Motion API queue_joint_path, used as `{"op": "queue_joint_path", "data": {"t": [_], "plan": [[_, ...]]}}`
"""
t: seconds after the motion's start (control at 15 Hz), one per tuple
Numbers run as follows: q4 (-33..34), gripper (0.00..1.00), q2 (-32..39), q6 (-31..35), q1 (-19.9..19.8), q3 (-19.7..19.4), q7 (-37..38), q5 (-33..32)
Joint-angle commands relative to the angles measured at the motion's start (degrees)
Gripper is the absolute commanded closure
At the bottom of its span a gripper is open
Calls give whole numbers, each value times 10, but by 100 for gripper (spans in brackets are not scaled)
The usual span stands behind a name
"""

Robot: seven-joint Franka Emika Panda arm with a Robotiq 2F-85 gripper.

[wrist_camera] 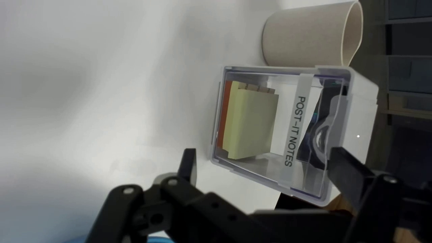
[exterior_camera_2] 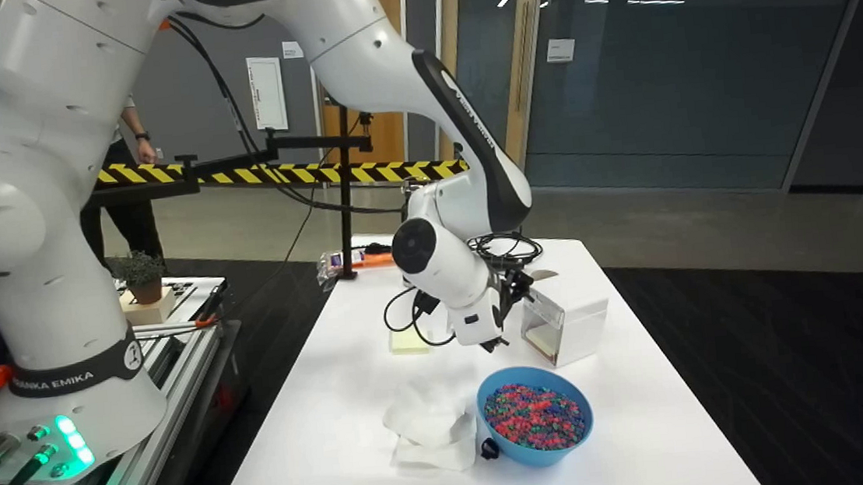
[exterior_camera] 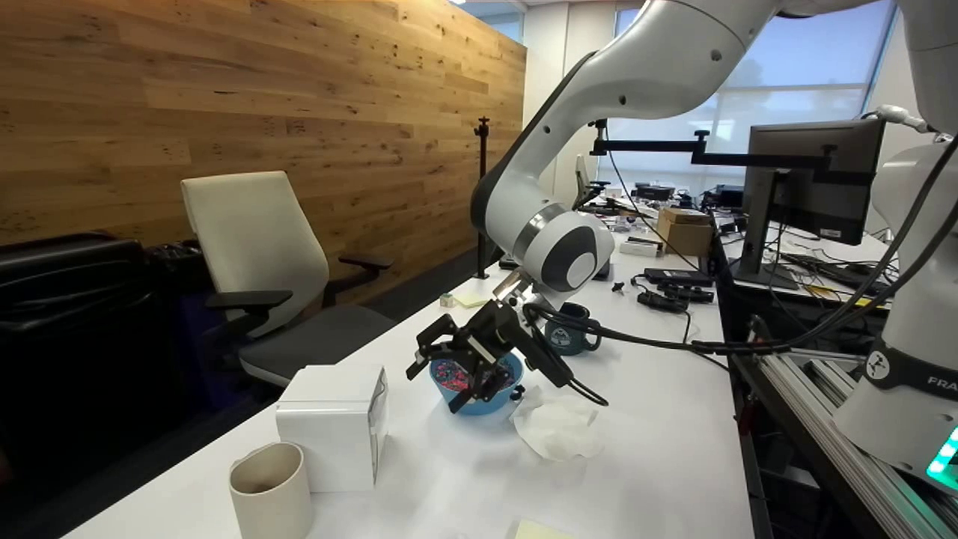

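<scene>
Okay, pincer (wrist_camera: 263,153) is released: jaws spread wide, nothing between them, raised above the counter (exterior_camera: 658,457). Closest to it: white box (exterior_camera: 325,442), upright on the counter, clear front turned toward the pincer, with a gap between the two in an exterior view. Label strip (wrist_camera: 297,125) reads POST-IT NOTES. Behind the clear front: yellow note pads (wrist_camera: 254,125), plus a clear curved item (wrist_camera: 322,141) I can't ID. Beige cup (wrist_camera: 303,38) upright just beside the box; can't tell if they touch.

Blue bowl (exterior_camera_2: 540,457) also on the counter, near the pincer; its rim shows at the bottom edge of the wrist view. It holds lots of small red, blue and green bits (exterior_camera_2: 535,417). Small black piece (exterior_camera_2: 489,448) just beside the bowl, crumpled white paper (exterior_camera_2: 428,426) next to that.

Further out: dark green mug (exterior_camera: 565,340), upright, past the bowl. Carton (exterior_camera: 687,233) and monitor (exterior_camera: 812,183) well beyond it. Office chair (exterior_camera: 258,224) off the counter's edge, wood-plank wall (exterior_camera: 262,97) behind the chair. Way back, in an exterior view: person (exterior_camera_2: 132,226), partly hidden by the arm (exterior_camera_2: 33,152), striped barrier (exterior_camera_2: 300,174) crossing in front.
</scene>
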Motion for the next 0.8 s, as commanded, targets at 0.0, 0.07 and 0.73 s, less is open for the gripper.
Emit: {"op": "queue_joint_path", "data": {"t": [0.0,0.07,0.73], "plan": [[-24,0,-17,-13,-2,2,-4,-7],[-27,0,-18,-14,-1,2,-6,-5],[-35,0,-18,-14,9,19,-10,8]]}}
